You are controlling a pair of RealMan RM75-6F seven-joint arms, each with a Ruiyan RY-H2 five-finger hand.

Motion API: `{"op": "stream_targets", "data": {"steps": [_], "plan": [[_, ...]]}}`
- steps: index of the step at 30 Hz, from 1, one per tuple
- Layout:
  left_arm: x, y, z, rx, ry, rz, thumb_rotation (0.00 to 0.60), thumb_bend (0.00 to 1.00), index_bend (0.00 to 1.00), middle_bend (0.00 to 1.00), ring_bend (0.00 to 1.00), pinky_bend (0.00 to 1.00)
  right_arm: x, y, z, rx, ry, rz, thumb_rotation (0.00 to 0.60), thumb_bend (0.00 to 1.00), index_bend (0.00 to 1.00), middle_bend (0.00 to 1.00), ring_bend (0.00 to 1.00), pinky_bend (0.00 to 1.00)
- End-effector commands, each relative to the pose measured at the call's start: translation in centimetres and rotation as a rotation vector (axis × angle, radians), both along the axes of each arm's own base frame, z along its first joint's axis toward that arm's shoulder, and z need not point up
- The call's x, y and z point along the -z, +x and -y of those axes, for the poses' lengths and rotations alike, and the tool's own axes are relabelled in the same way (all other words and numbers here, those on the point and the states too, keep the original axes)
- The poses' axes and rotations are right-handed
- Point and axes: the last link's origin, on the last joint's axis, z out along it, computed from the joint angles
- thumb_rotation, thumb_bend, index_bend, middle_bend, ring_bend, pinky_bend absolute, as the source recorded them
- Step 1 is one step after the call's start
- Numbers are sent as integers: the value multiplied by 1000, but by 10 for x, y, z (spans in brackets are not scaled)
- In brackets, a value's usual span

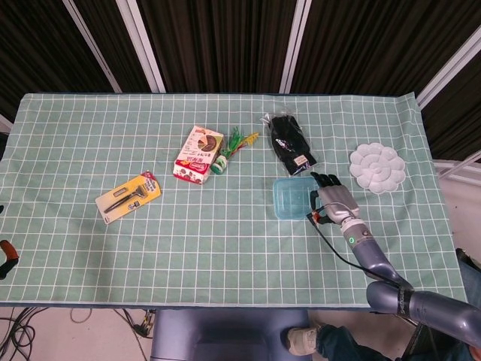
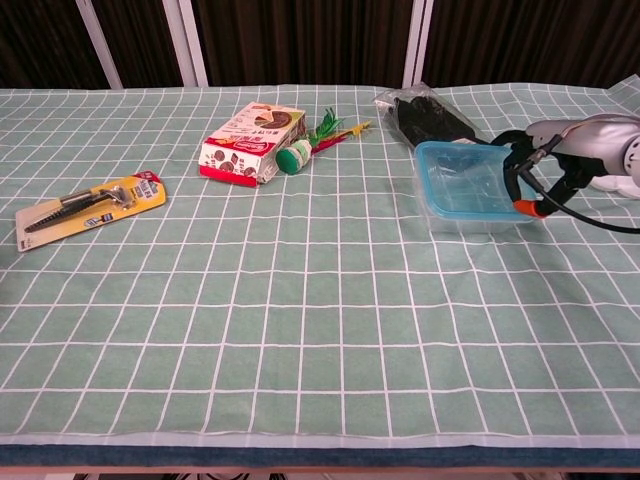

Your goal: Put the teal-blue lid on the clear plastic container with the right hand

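The clear plastic container [image 2: 482, 221] stands at the right of the table with the teal-blue lid [image 1: 293, 197] [image 2: 468, 178] lying on top of it. Container and lid look tilted, with the lid's face turned somewhat toward the chest camera. My right hand [image 1: 334, 197] [image 2: 565, 145] is directly right of it, fingers spread and touching the lid's right edge. I cannot make out any grip on the lid. The orange tip of the hand's thumb is beside the container's near right corner. My left hand is just visible at the left edge of the head view.
A black glove pack [image 1: 291, 143] [image 2: 432, 118] lies just behind the container. A white flower-shaped palette [image 1: 377, 168] sits to the right. A snack box [image 1: 198, 154], a green feathered toy [image 1: 229, 147] and a yellow carded tool [image 1: 128, 196] lie further left.
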Motion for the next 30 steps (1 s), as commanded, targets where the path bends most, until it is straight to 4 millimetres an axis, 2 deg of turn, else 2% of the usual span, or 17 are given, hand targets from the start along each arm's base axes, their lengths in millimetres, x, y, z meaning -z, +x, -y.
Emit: {"op": "stream_targets", "data": {"steps": [1,30], "plan": [[0,0,0,-1,0,0,600,771,48,0,0,0,2,0,-1,1,0,0,600,459,593,24,0,0],[-1,-1,-1,-6,0,2,600,771,49,0,0,0,20,-5,2,21,17,-10,600,459,598,21,0,0]]}}
